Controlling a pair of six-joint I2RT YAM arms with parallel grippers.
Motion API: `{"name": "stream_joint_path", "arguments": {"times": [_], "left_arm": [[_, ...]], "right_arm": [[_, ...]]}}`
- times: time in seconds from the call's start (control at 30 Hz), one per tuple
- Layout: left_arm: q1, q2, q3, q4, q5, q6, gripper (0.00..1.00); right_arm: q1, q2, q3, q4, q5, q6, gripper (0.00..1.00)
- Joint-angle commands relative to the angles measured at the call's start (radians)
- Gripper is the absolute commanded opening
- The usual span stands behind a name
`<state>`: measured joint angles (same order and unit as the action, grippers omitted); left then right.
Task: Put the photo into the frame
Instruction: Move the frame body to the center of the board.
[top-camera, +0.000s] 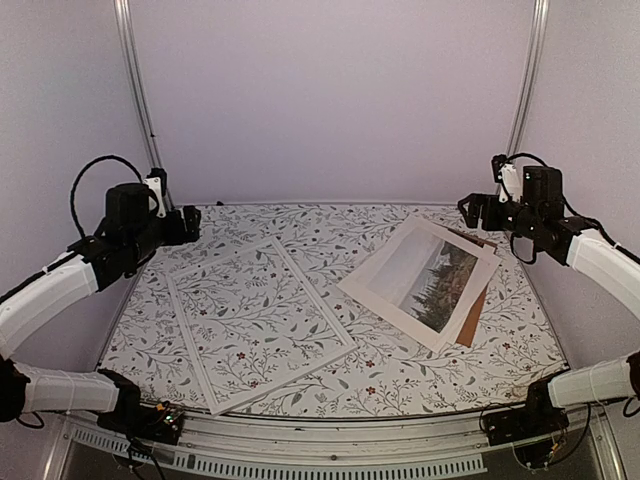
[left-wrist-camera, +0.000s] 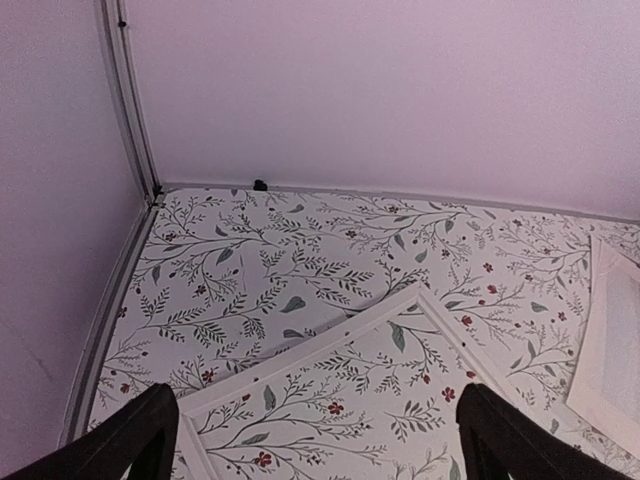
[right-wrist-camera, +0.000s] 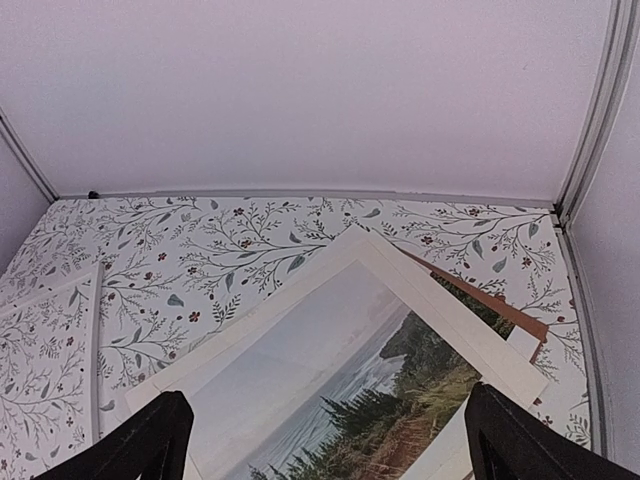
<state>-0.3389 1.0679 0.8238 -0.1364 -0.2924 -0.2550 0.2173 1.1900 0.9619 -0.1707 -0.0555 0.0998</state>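
Observation:
The frame (top-camera: 313, 293), thin and white, lies flat at the left centre of the floral table (top-camera: 300, 222), with the table pattern showing through its pane. The photo (top-camera: 425, 275) lies picture side up at the right, partly on a brown backing panel (top-camera: 474, 322). My left gripper (top-camera: 190, 222) is open and empty, raised above the table's far left. In its wrist view the gripper (left-wrist-camera: 320, 445) is over the frame's far corner (left-wrist-camera: 420, 292). My right gripper (top-camera: 470, 210) is open and empty, raised beyond the photo. In its wrist view the gripper (right-wrist-camera: 330, 445) is above the photo (right-wrist-camera: 330, 360).
The backing panel's brown edge (right-wrist-camera: 500, 305) sticks out from under the photo towards the right wall. White walls and metal corner posts (top-camera: 135, 90) close in the table at the back and sides. The photo's edge (left-wrist-camera: 610, 340) shows at the right of the left wrist view.

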Motion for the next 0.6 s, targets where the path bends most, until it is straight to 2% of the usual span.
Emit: {"name": "stream_joint_path", "arguments": {"times": [0.0,0.23,0.57], "left_arm": [[0.012,-0.006,-0.001,-0.050,-0.022,-0.032,1.00],[0.031,0.014,-0.012,-0.134,-0.036,-0.102,1.00],[0.145,0.099,-0.026,-0.310,0.012,-0.229,1.00]], "right_arm": [[0.007,-0.012,-0.005,0.029,-0.020,-0.013,0.99],[0.008,-0.007,-0.008,0.029,-0.016,-0.018,0.99],[0.009,0.031,-0.001,0.020,-0.011,0.008,0.99]]}}
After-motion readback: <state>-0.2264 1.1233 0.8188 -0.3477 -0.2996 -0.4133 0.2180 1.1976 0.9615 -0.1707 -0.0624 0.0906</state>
